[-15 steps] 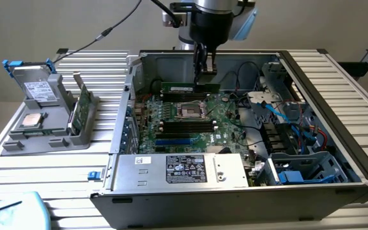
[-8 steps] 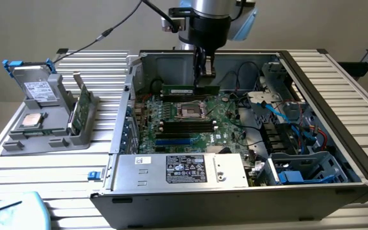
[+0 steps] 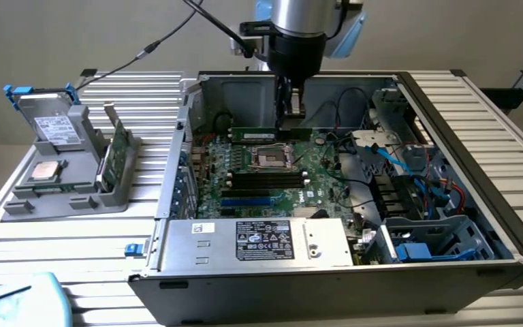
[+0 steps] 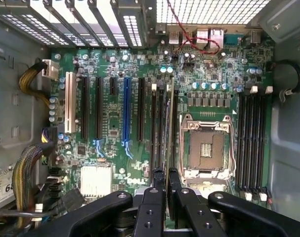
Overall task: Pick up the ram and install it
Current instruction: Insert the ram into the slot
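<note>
Reaches down into an open dark-grey metal computer case (image 3: 334,293) lying on the ribbed aluminium table (image 3: 80,238). Pinches with the black gripper (image 3: 287,125) a long, narrow green ram (image 3: 252,133), held level over the far edge of the large green motherboard (image 3: 307,170). Along the case's near edge, a silver power-supply box (image 3: 188,242). By the table's edge on the exterior view's left, a grey plastic holder (image 3: 62,197) with an upright green board (image 3: 114,157)

The thin green ram (image 3: 254,133) sits level on edge, clamped in the claw (image 3: 286,127).
</note>
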